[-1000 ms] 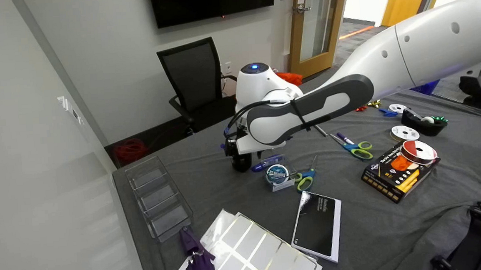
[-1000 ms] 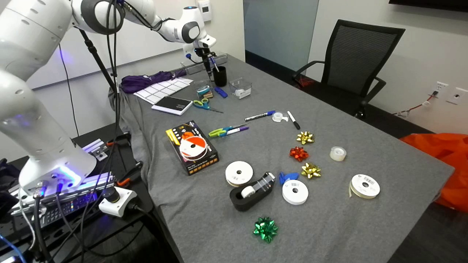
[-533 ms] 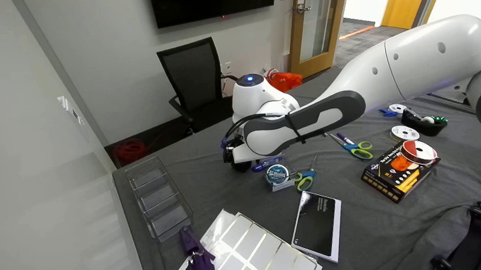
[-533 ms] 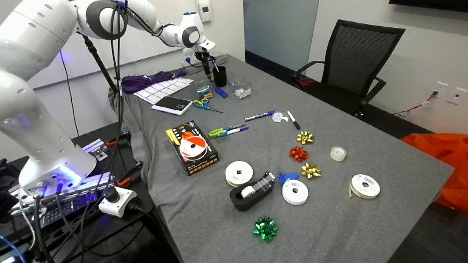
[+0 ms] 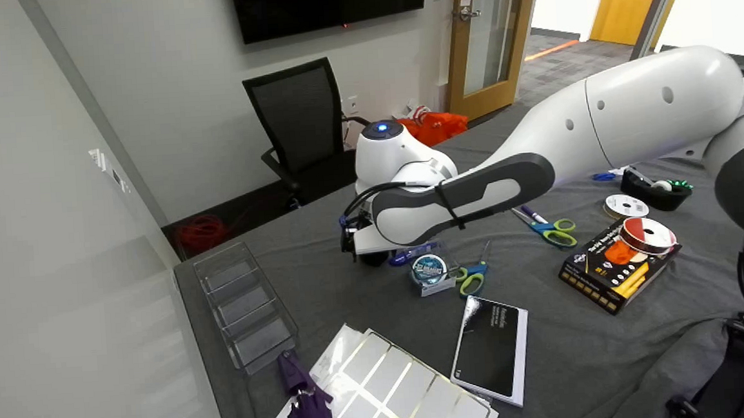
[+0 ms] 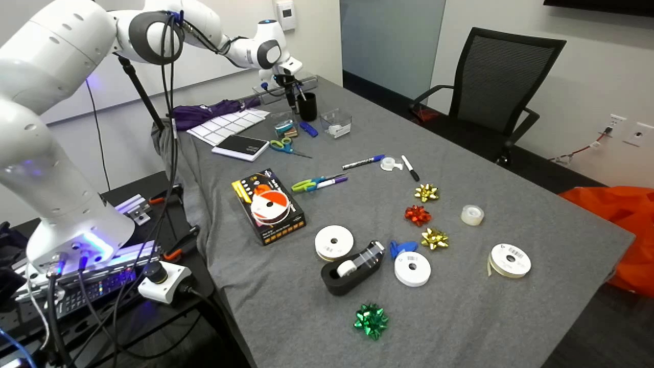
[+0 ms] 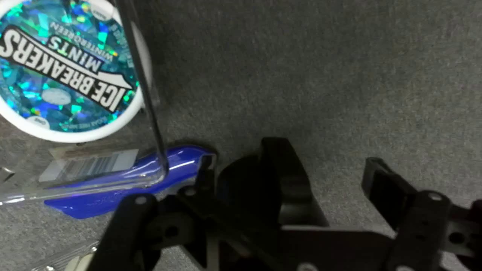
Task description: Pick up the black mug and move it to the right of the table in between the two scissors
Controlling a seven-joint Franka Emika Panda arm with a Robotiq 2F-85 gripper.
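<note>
Supervisor: Findings, left to right.

Operator: In an exterior view I record a folded purple umbrella (image 6: 214, 113), a black notebook (image 6: 242, 146), and a black-and-orange box (image 6: 248, 185) bearing a ribbon spool (image 6: 271, 207). Then scissors (image 6: 286, 146) with green and blue handles, lying near the notebook.

Supervisor: The mug?

Operator: The black mug (image 6: 307, 107) stands upright on the grey-draped table (image 6: 373, 204), a pen (image 6: 301, 93) showing above its rim. Next rightward: a second pair of scissors (image 6: 311, 182), well apart from it, with a purple-capped marker (image 6: 332, 182) just beside them; then a clear bin (image 6: 337, 125), near the mug.

Supervisor: Gripper condition?

Operator: Wrist view, from the left: a round mint tin (image 7: 69, 75), a blue plastic item (image 7: 182, 158), then my gripper (image 7: 290, 167). I find its fingers (image 7: 388, 184) spread, the mug between them. The finger on that view's right stands clear of the mug; whether the left one touches it, I cannot tell. In an exterior view the arm (image 5: 525, 174) hides most of the mug.
</note>
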